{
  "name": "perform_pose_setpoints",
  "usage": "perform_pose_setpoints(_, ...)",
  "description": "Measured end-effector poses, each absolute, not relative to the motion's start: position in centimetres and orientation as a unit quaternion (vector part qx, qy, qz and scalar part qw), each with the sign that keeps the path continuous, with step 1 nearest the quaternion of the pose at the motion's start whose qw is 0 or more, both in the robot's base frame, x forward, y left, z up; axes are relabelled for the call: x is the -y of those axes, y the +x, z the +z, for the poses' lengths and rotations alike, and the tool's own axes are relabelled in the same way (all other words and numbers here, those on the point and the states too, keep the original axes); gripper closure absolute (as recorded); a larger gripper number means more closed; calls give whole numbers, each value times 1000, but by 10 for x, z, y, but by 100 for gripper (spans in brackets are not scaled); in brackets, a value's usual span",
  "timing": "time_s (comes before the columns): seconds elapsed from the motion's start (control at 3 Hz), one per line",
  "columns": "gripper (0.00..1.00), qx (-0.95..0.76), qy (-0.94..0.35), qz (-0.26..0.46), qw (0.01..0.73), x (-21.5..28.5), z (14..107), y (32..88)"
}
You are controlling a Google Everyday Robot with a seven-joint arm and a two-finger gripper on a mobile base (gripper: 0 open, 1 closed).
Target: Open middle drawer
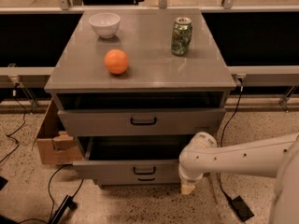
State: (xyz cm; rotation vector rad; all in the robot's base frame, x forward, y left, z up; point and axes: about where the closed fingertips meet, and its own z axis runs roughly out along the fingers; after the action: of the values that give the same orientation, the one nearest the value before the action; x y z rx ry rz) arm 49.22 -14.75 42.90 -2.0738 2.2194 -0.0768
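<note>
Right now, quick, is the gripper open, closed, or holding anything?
Gripper: open or closed cannot be told; it hangs low beside the right end of the pulled-out middle drawer.

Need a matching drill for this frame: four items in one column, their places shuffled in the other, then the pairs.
1 white bowl
2 orange
3 green can
4 gripper

A low, by the right end of the middle drawer front
B cabinet top, back right
C cabinet top, back left
D cabinet top, front left

Pairs: 1-C, 2-D, 3-B, 4-A
</note>
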Motion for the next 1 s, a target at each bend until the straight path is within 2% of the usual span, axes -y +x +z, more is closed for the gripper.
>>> perform_pose_setpoints(0.67, 87, -729, -683, -25, 49, 147, 432, 488)
perform_pose_setpoints(1.0, 78, -729, -683, -25, 49, 147, 433, 488)
